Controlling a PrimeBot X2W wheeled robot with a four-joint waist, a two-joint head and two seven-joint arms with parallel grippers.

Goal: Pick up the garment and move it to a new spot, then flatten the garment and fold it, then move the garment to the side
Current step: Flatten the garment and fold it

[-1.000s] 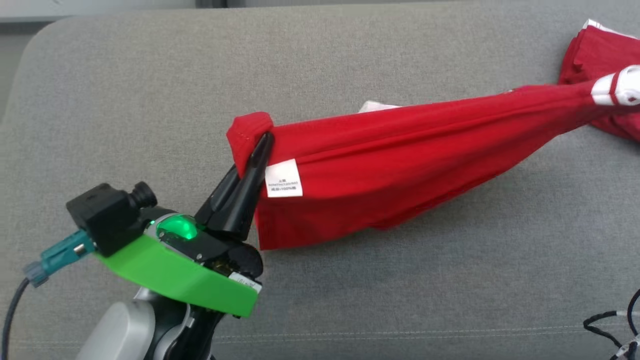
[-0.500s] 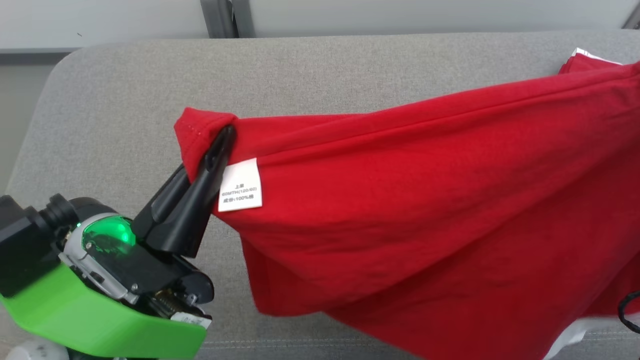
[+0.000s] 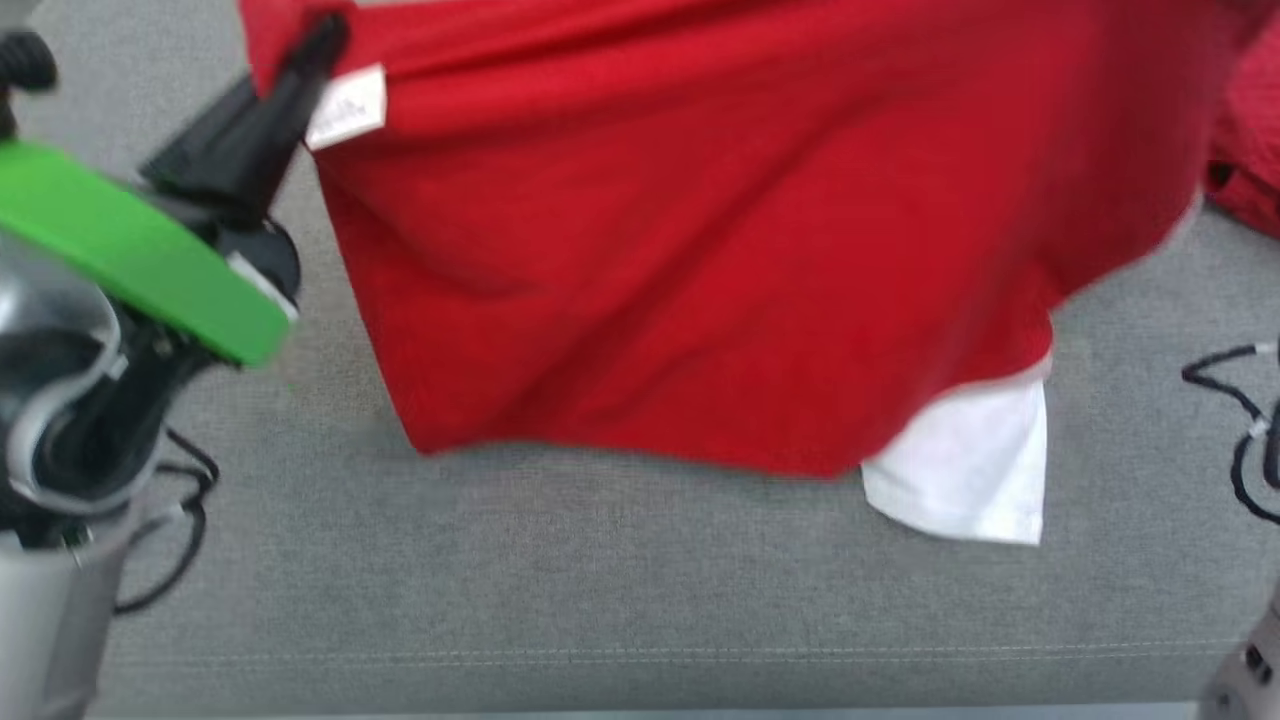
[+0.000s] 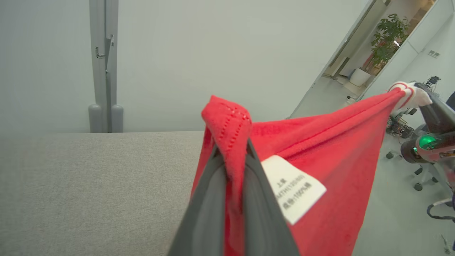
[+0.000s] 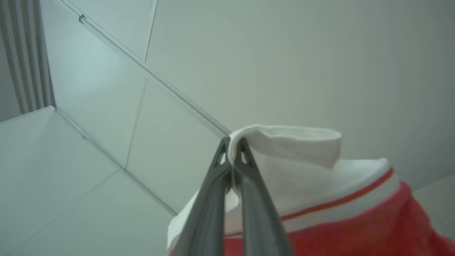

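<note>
Spreading beneath everything is a grey cushion [image 3: 600, 580]. Above it the red garment [image 3: 700, 250] hangs as a broad sheet, held up at two ends; its lower edge is too blurred to tell whether it touches the cushion.

The left gripper [image 3: 318, 40] is pinched tight on a folded hem corner, and the cloth falls away below and to the right of its tips. The left wrist view brings this grip close, with the stitched hem bunched over the two closed fingers. It also takes in the right gripper [image 4: 421, 94], well apart at the other end of the taut top edge, clamped on a white, red-striped cuff [image 4: 403, 94].

The right wrist view gives that cuff from beside the tips: white fabric folds over them, and the jaws are narrow with cloth between.

From the head, a red heap [image 3: 1245, 130] lies beyond the garment from the left gripper, and a white sleeve [image 3: 960, 470] hangs from the garment's bottom, well away from that gripper.

A white label [image 3: 347, 105] sits just beside the left fingertips. Its small print shows from the wrist and is blurred from the head.

A black cable [image 3: 1240, 420] lies past the sleeve.
</note>
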